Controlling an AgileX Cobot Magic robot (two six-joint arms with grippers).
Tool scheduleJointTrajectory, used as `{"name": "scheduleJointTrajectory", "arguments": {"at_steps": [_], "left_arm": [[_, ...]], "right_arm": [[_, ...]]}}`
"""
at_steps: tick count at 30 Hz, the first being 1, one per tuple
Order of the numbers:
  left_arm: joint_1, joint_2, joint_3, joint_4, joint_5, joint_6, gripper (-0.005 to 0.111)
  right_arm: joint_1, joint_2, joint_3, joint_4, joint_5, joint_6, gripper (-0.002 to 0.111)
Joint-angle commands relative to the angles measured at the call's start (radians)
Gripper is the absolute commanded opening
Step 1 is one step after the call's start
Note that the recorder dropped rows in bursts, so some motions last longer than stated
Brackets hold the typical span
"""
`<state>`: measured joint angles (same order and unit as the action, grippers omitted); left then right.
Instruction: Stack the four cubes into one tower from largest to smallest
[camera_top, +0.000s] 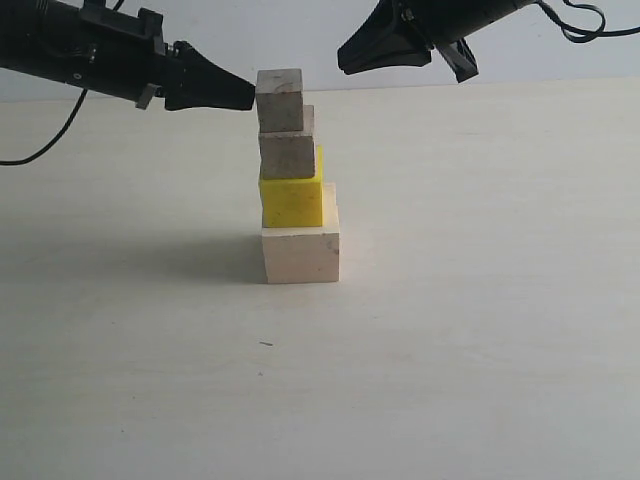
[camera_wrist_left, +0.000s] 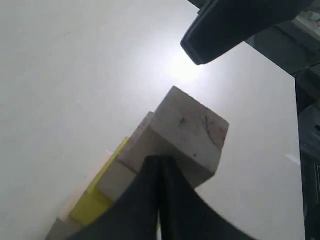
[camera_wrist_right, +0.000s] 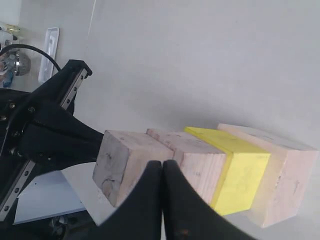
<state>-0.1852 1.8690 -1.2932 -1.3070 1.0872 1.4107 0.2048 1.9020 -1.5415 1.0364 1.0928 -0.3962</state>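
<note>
the exterior view is bright and even; the tower (camera_top: 293, 180) throws a soft shadow (camera_top: 150, 255) leftward over the table (camera_top: 480, 330). in the left wrist view a white glare patch (camera_wrist_left: 182, 70) washes out the table, and the left gripper (camera_wrist_left: 159, 160) is a dark blur. the right wrist view is greyer, its right gripper (camera_wrist_right: 162, 163) soft.

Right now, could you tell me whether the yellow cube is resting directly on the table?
No, the yellow cube sits on the large pale cube, which itself rests on the table.
</note>
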Motion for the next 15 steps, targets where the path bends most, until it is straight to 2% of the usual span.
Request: {"name": "scheduleJointTrajectory", "arguments": {"at_steps": [1,15], "left_arm": [[-0.006,0.005,-0.009,-0.008,-0.021,-0.050,0.000],[0.010,0.005,-0.009,-0.061,-0.026,-0.374,0.000]], "right_arm": [[-0.003,-0.011,-0.001,-0.002,0.007,-0.011,0.000],[-0.003,-0.011,-0.001,-0.004,0.008,-0.015,0.000]]}}
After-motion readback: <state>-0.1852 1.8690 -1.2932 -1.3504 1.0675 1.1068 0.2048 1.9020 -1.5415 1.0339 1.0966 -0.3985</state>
